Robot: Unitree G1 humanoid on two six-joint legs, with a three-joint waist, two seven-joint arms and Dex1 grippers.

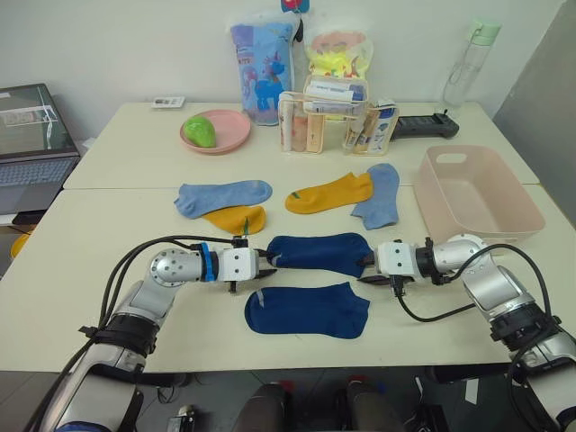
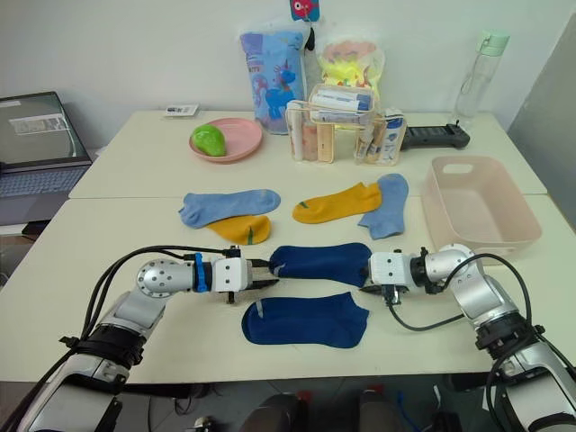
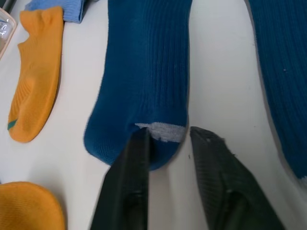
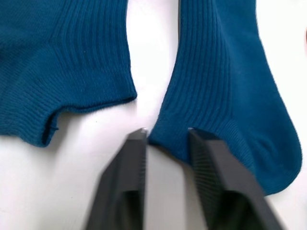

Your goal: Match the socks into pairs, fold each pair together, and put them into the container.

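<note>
Oddly, no legible writing; jaws flank navy sock [image 1: 319,253].

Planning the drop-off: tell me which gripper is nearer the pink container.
Right. The right gripper is at the far navy sock's end, beside the container. The left gripper is at the sock's other end, a full sock farther away.

Head stereo pair looking down over table [image 1: 108,297], wrist cameras close, all sharing navy socks [image 1: 319,254]
</note>
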